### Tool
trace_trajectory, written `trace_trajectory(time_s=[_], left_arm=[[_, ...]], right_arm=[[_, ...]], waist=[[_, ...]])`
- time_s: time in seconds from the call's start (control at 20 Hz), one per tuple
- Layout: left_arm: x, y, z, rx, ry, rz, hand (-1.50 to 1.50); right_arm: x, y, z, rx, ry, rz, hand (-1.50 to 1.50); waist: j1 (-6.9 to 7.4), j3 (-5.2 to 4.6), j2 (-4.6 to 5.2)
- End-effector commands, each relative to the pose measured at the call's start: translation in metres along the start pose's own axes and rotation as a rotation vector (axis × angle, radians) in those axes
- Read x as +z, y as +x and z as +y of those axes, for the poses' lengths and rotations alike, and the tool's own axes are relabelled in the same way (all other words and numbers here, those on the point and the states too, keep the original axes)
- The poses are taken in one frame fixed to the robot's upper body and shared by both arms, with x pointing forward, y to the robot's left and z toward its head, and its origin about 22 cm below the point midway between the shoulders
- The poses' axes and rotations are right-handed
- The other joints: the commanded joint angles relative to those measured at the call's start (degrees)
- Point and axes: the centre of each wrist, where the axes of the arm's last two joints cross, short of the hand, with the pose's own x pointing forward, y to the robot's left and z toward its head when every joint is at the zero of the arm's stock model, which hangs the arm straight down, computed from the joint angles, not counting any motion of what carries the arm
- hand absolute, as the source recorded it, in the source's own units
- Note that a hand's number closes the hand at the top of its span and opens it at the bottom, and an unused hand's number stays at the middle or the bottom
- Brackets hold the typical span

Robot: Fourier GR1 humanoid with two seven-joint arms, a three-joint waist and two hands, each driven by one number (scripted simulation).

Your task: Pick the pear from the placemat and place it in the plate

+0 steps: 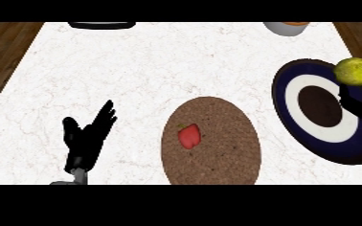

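A yellow-green pear (349,70) is seen at the plate's (311,136) far right rim, the right hand (349,100) below it with fingers unreadable, while the left hand (88,136) is rested open.

The counter (176,62) looks like white marble, smooth and faintly veined in pale pink-grey, with a matt sheen. At its 9 and 3 o'clock edges run strips of brown wood (14,43) with a visible grain. The round placemat (226,143) at 6 o'clock looks woven, a coarse brown cloth or fibre with a rough, speckled, matt face. The red piece (189,136) on it is smooth and slightly glossy. The plate (297,88) at 3 o'clock looks like glazed ceramic, smooth, in dark blue, white and brown rings. The yellow-green fruit (350,71) has dull, lightly mottled skin. The left hand (84,136) is flat matt black.
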Motion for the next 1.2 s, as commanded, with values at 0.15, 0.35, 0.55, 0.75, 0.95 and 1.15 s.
trace_trajectory(time_s=[0.15,0.35,0.55,0.75,0.95,1.15], left_arm=[[-0.002,0.017,0.001,-0.001,-0.022,0.003,0.0],[-0.003,0.006,-0.006,0.001,-0.024,-0.003,0.0],[-0.008,0.0,-0.002,-0.014,-0.019,-0.006,0.0],[-0.002,0.005,-0.002,0.002,0.002,-0.023,0.0],[0.001,0.008,0.002,0.008,0.0,-0.009,0.0],[0.009,0.002,-0.013,0.005,0.0,-0.002,0.0]], right_arm=[[-0.027,-0.023,0.005,0.246,0.261,0.181,-1.5],[-0.028,-0.035,0.017,0.101,0.352,0.136,-1.5],[-0.018,-0.037,0.038,-0.053,0.334,0.091,-1.5],[-0.031,-0.04,0.017,-0.242,0.17,0.054,-1.5],[-0.026,-0.055,-0.003,-0.328,0.129,0.108,-1.5],[-0.017,-0.081,-0.062,-0.394,0.162,0.171,-1.5]], waist=[[2.06,0.05,0.5],[1.61,0.19,0.57],[1.11,0.18,0.57],[1.08,0.27,0.54],[0.08,0.08,0.12],[-0.04,0.13,0.08]])
